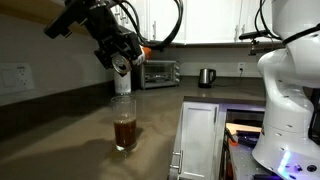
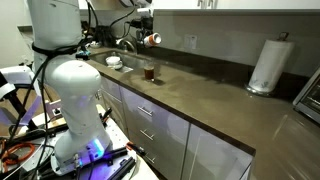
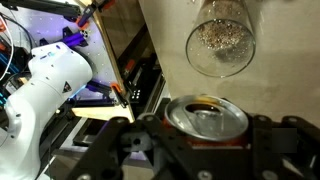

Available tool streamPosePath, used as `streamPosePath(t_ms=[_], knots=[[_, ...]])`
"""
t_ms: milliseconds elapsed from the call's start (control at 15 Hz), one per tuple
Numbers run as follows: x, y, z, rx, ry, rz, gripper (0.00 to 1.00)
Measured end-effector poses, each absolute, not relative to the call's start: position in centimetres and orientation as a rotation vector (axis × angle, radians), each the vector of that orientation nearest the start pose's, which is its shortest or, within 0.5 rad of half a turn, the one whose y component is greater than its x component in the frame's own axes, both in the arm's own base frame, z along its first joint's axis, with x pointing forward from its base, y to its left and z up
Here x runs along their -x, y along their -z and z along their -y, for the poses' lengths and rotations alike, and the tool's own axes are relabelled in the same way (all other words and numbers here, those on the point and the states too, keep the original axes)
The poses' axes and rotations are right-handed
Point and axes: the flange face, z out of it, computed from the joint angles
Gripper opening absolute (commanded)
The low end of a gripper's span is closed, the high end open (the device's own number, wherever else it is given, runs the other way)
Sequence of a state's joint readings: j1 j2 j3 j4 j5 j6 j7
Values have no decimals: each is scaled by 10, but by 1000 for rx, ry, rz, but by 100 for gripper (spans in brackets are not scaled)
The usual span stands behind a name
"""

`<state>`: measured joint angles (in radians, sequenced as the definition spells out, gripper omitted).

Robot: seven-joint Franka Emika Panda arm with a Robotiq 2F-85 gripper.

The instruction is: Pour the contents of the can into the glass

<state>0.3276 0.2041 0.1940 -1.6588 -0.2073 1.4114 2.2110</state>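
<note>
dark brown kitchen bench (image 1: 60, 130) fills the front of the scene, and on it, closest to the camera in an exterior view, stands the glass (image 1: 125, 125), upright, with the contents (image 1: 125, 134) as a dark brown liquid in its lower part. directly above the glass, not touching it, the tool (image 1: 120, 58) is closed around the can (image 1: 122, 72) and holds it tipped over. in the wrist view the silver top of the can (image 3: 205, 118) faces the camera, with a black finger on each side, and the glass (image 3: 220, 40) shows from above with bubbles inside. further back, at the wall, stand a toaster oven (image 1: 160, 72) and a steel kettle (image 1: 206, 77).
</note>
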Motion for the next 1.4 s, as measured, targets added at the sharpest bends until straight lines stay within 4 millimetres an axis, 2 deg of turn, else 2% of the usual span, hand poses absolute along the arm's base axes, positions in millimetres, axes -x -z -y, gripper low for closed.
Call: streamPosePath(t_ms=[400,867,1133,1400], knots=[[-507,-474,-253,2390,149,-2657,26],[-492,-490,-232,2221,148,-2562,26],[-481,-491,-214,2086,100,-2507,26],[-470,-489,-183,1962,-3,-2442,26]])
